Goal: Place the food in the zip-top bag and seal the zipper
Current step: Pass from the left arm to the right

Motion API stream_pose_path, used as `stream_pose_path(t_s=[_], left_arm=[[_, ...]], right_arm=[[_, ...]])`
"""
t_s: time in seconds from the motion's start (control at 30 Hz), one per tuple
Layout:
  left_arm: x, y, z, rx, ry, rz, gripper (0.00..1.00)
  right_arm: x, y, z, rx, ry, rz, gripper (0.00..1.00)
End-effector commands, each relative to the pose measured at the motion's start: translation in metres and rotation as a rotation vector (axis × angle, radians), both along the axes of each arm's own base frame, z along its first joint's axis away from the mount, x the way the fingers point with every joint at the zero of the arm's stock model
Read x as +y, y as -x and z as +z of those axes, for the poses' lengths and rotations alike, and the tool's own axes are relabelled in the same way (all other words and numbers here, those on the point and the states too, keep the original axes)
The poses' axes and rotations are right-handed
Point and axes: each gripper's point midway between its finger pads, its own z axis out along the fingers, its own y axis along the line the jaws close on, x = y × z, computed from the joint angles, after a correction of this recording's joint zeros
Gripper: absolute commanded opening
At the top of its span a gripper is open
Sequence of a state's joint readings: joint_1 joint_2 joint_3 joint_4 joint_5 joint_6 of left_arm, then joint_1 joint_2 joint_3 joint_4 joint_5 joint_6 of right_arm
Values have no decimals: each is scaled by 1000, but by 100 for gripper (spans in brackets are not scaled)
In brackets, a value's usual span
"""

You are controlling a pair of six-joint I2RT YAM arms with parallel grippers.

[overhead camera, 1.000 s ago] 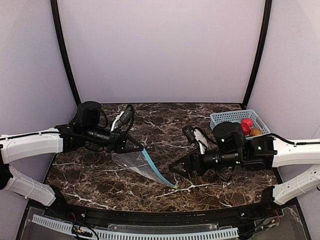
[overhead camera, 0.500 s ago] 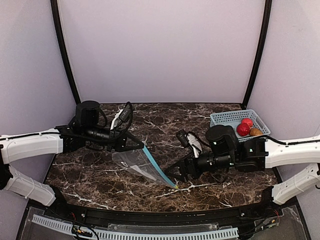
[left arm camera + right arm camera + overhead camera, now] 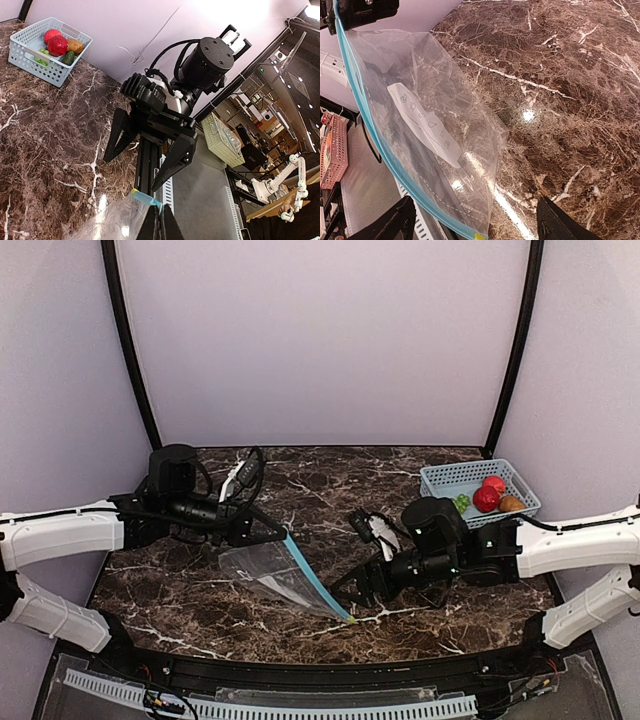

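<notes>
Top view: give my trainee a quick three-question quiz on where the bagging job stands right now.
1. True or false: the food is already in the bag.
2. Fill in: the right gripper has its jaws ____.
3. Which one holds the bag? A left gripper; B right gripper; C both.

Key: 1 false, it lies in the basket. 2 open. 3 A.
</notes>
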State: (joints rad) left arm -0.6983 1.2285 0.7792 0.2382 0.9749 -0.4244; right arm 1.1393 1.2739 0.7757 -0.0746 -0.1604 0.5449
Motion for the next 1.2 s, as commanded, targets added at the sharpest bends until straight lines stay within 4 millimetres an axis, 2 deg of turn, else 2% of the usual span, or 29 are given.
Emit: stream_pose_path(t_s=[0.0, 0.43, 0.47, 0.73, 0.9, 0.93, 1.0, 1.03, 1.17], left_arm=[[2, 4, 6, -18, 18, -4, 1], [2, 3, 5, -21, 14, 0, 1], [2, 3, 4, -21, 13, -1, 1], [1, 3, 7, -27, 22, -2, 1], [1, 4, 7, -26, 21, -6, 1], [1, 4, 6, -25, 18, -5, 1], [2, 4, 5, -26, 15, -4, 1], [2, 4, 5, -27, 14, -1, 1], [1, -1, 0, -32, -14, 23, 1]], right_arm=[[10, -1, 5, -22, -30, 40, 81], [26, 2, -2, -2, -27, 96, 77], [31, 1, 3, -12, -49, 103, 76], [43, -3, 5, -25, -66, 114, 66], [51, -4, 8, -32, -80, 130, 63], [52, -4, 11, -35, -85, 134, 56], [53, -2, 15, -43, -100, 146, 33], [54, -1, 19, -47, -112, 152, 28], [56, 5, 33, -61, -158, 181, 18]])
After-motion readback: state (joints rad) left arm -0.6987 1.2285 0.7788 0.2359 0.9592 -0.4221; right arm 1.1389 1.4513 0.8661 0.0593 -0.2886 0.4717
